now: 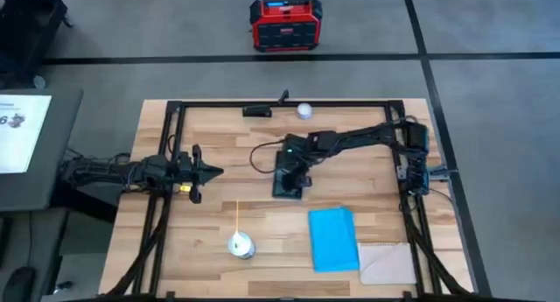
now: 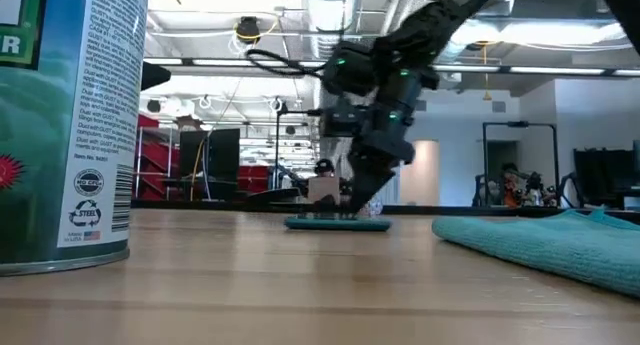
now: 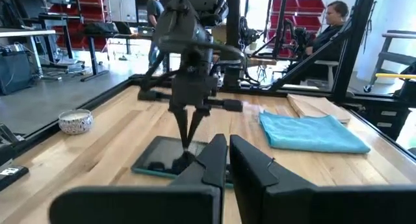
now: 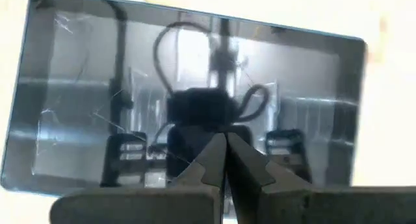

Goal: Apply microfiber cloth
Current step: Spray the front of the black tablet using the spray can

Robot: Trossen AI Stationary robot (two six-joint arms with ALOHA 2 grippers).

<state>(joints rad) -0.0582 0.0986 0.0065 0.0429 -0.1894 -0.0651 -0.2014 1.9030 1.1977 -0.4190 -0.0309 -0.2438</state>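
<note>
Microfiber cloth (image 1: pixel 333 239) flat, beside beige sheet (image 1: pixel 391 263); right pincer (image 1: pixel 293 181) closed over tablet (image 1: pixel 290 183).

There is one bench (image 1: pixel 219 153). It has two arms, the left arm (image 1: pixel 114 172) and the right arm (image 1: pixel 367 137). There is one blue cloth (image 1: pixel 332 238), one tablet (image 1: pixel 290 178), one beige sheet (image 1: pixel 391 264), one can (image 1: pixel 241 245), one small bowl (image 1: pixel 304 110) and one yellow stick (image 1: pixel 238 216). One red box (image 1: pixel 282 24) sits on the floor.
</note>
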